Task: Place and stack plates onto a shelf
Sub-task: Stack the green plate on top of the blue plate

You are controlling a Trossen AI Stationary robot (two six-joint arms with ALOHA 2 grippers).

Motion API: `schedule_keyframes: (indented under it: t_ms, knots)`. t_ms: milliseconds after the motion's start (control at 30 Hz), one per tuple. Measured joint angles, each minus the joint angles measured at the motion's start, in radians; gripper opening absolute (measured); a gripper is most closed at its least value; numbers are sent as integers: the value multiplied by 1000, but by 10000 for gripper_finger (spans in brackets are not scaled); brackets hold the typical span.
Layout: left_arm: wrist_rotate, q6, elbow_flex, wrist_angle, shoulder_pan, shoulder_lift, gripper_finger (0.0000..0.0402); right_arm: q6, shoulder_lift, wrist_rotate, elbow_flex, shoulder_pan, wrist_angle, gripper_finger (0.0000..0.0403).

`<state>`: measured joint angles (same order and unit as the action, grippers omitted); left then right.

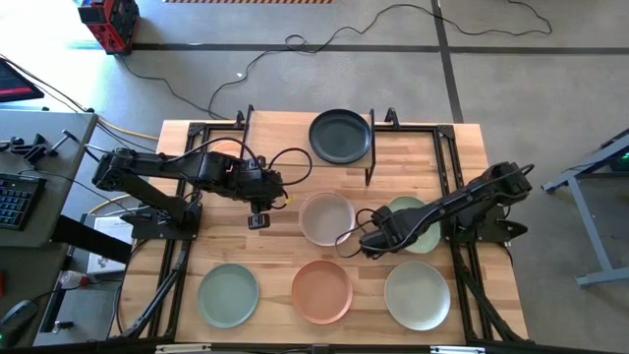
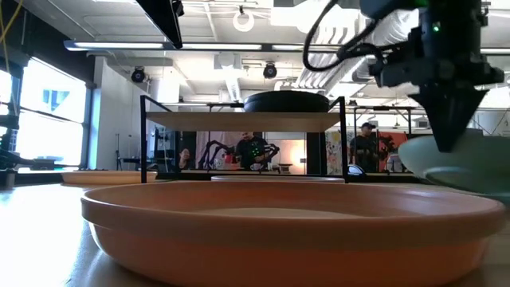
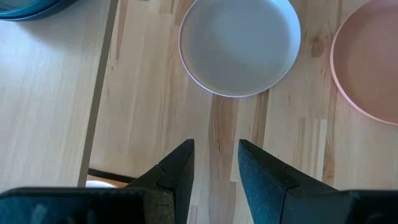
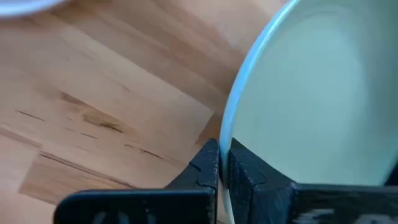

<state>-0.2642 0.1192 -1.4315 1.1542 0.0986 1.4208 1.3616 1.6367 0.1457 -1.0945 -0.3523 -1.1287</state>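
Beyond my table: a red wheeled cart (image 1: 109, 22) on grey concrete floor, a black looping cable (image 1: 295, 44), a dark keyboard (image 1: 14, 200), three people (image 2: 253, 151).

From overhead one camera looks straight down on my whole light wooden tabletop (image 1: 373, 157), another sits at table height just behind the round terracotta plate (image 2: 287, 231), facing the room, and my wrist cameras look closely down, the left sharing the round whitish plate (image 3: 239, 43) with the overhead.
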Motion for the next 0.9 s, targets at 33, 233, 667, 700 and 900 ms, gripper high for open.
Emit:
schedule_keyframes:
  t_ms: [33, 233, 667, 700, 900]
  knots:
    - [0, 0, 0, 0, 0, 0, 113, 0, 0, 9, -19, 0, -25, 0]
    - [0, 0, 0, 0, 0, 0, 113, 3, 0, 65, -113, -1, -117, 0]
    - [0, 0, 0, 1, 0, 0, 113, 77, 0, 190, -352, -1, -447, 0]
    - [0, 0, 0, 1, 0, 0, 113, 70, -2, 204, -364, 0, -447, 0]
    - [-11, 0, 0, 1, -1, 0, 113, 25, -40, 314, -395, 47, -443, 0]
